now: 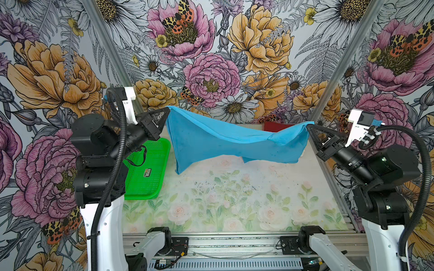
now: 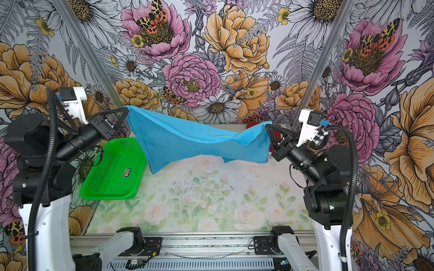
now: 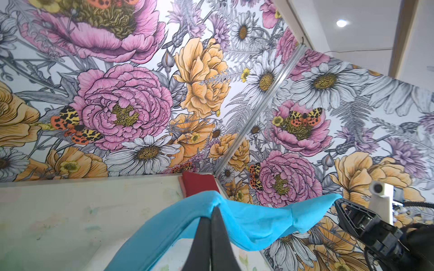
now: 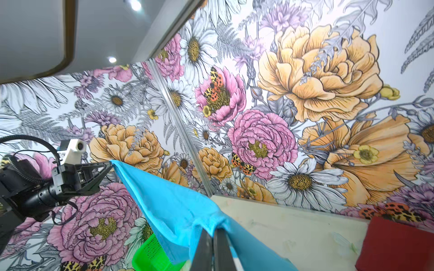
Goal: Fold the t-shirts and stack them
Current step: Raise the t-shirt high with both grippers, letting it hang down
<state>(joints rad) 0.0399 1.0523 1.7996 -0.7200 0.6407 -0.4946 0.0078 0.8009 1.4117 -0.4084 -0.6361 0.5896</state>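
Note:
A sky-blue t-shirt [image 1: 225,140] [image 2: 195,140] hangs stretched in the air between both grippers, sagging in the middle above the table. My left gripper [image 1: 167,110] [image 2: 126,109] is shut on its left corner; the pinch shows in the left wrist view [image 3: 215,207]. My right gripper [image 1: 308,125] [image 2: 267,125] is shut on the right corner, seen in the right wrist view [image 4: 212,228]. A dark red folded t-shirt [image 1: 273,126] [image 4: 394,244] [image 3: 197,185] lies at the table's back right corner, partly hidden by the blue cloth.
A bright green mesh basket [image 1: 145,173] [image 2: 112,171] stands on the left of the floral table [image 1: 234,199], partly under the left arm. Floral walls close in the back and both sides. A metal rail [image 1: 234,241] runs along the front edge.

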